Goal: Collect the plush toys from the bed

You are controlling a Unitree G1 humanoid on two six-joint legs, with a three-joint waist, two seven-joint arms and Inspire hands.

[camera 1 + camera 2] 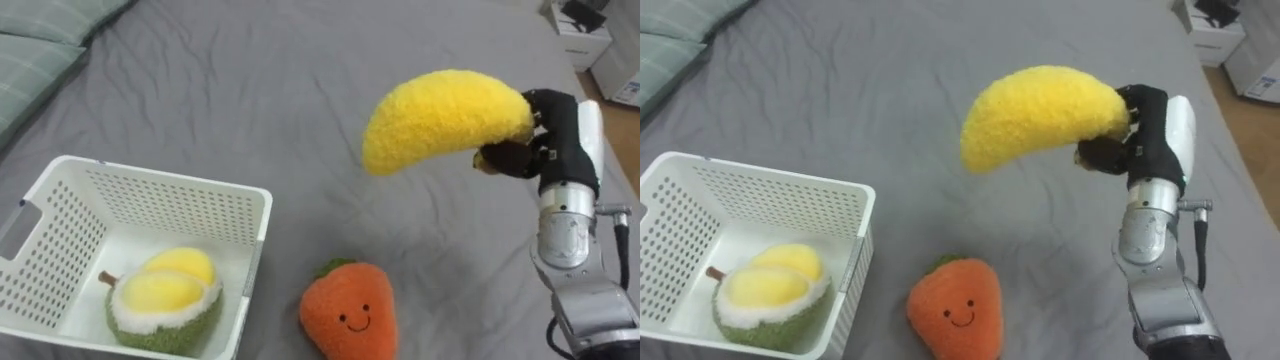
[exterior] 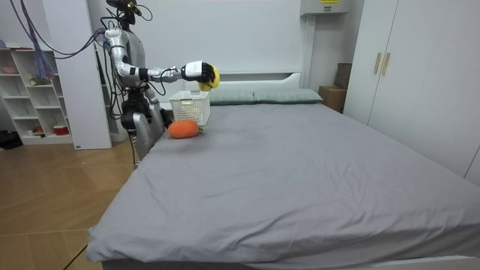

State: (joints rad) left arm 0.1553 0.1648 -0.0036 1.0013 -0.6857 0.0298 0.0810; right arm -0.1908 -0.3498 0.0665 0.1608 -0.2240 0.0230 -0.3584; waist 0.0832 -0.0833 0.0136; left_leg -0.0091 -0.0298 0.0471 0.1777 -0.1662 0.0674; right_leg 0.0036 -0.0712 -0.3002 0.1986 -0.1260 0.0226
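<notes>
While the white basket sits at 8 o'clock on the grey bed with a plush durian inside, a plush carrot lies on the sheet just beside it at 6 o'clock. At 2 o'clock the right hand holds a plush banana up off the sheet, fingers curled round its brown stem end.

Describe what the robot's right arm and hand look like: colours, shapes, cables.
The right hand is black, with a smooth white shell along its back. Below it sits a shiny silver cylindrical wrist, then a bulkier pale grey forearm segment. A thin dark cable runs down the wrist's outer side.
</notes>
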